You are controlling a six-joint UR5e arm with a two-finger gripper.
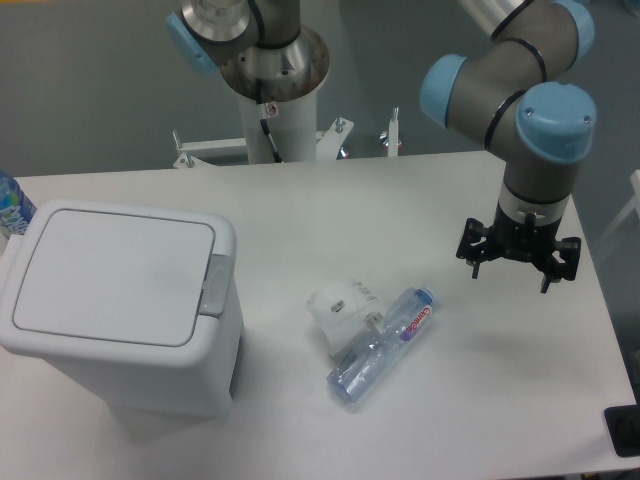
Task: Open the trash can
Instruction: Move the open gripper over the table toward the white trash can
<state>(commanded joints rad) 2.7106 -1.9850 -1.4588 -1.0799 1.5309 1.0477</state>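
The trash can [125, 370] is a white boxy bin standing at the table's left front. Its flat lid [110, 275] lies shut, and a small grey latch [215, 285] sits on the lid's right edge. My gripper [520, 262] hangs above the table's right side, far to the right of the bin and touching nothing. It points downward, and its black frame and fingers show below the wrist. The fingers are spread wide open.
A clear plastic bottle [385, 345] lies on its side mid-table, beside a crumpled white packet [340, 305]. A blue-labelled bottle [10, 210] peeks in at the left edge behind the bin. The arm's base post [275, 90] stands at the back. A black object [625, 430] sits at the front right corner.
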